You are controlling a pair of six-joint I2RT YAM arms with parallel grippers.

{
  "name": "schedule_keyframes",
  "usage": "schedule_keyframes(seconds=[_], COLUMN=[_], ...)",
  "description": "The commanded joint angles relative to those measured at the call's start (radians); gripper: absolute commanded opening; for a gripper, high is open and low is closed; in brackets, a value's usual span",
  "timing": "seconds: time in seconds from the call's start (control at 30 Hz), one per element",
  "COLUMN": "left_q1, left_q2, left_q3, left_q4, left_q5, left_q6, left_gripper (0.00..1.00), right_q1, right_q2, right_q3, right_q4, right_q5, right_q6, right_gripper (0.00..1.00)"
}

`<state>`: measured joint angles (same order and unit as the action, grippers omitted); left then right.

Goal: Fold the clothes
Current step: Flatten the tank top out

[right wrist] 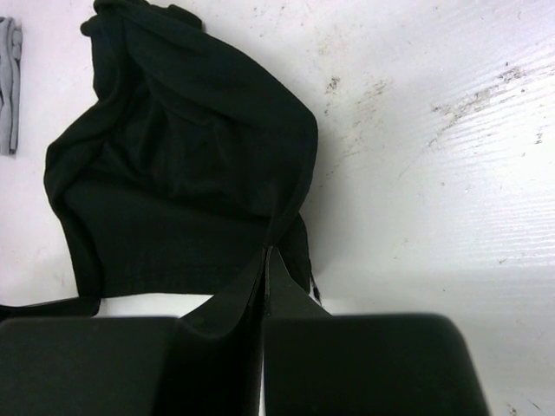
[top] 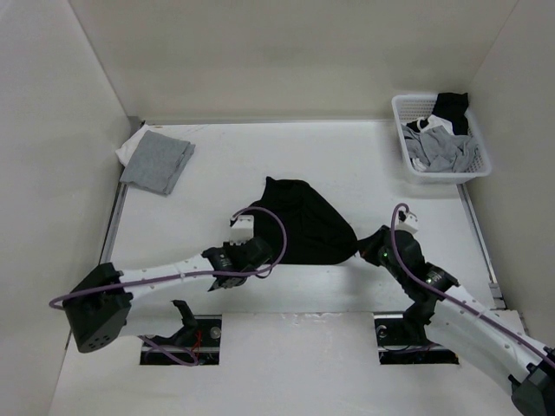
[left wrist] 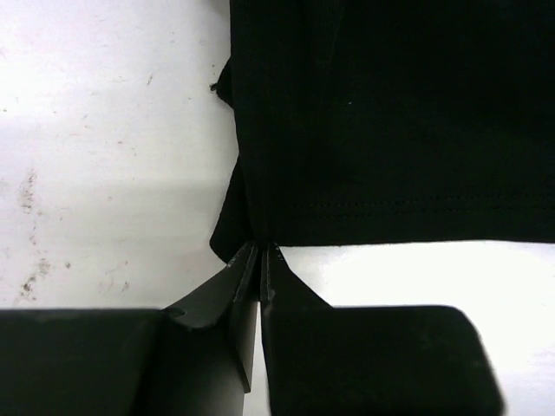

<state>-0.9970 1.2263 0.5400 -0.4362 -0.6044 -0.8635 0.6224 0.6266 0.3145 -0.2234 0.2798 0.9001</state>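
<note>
The black garment is lying rumpled on the white counter (top: 217, 173), roughly at its middle, between the two arms. Its far part is bunching up into folds, while the stitched hem is running straight along the near side.

The left hand (left wrist: 260, 251) is reaching in from the left, and its fingers are pressing together on the near left corner of the black garment, pinching a narrow fold of fabric right at the hem. The right hand (right wrist: 266, 256) is coming in from the right, and its fingers are likewise squeezing together on the near right corner, gripping a gathered bit of the black cloth. The left hand is sitting low, close to the counter, and the right hand is higher.

A folded grey cloth (top: 156, 162) is resting at the far left corner of the counter, well apart from the garment. A white basket (top: 481, 165) is standing at the far right corner, holding a laundry pile (top: 442, 143) of grey, white and black pieces.
</note>
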Motion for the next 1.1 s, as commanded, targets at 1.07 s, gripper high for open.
schedule_keyframes(seconds=[1.07], left_q1=[0.323], left_q2=[-0.309], left_q3=[0.732], left_q4=[0.37], left_q5=[-0.003], left_q6=[0.345], left_gripper=[0.02], right_q1=[0.382], right_q2=[0.393], right_q3=[1.298], right_q4=[0.057], right_q5=[0.494], right_q6=[-0.763], right_gripper=[0.0])
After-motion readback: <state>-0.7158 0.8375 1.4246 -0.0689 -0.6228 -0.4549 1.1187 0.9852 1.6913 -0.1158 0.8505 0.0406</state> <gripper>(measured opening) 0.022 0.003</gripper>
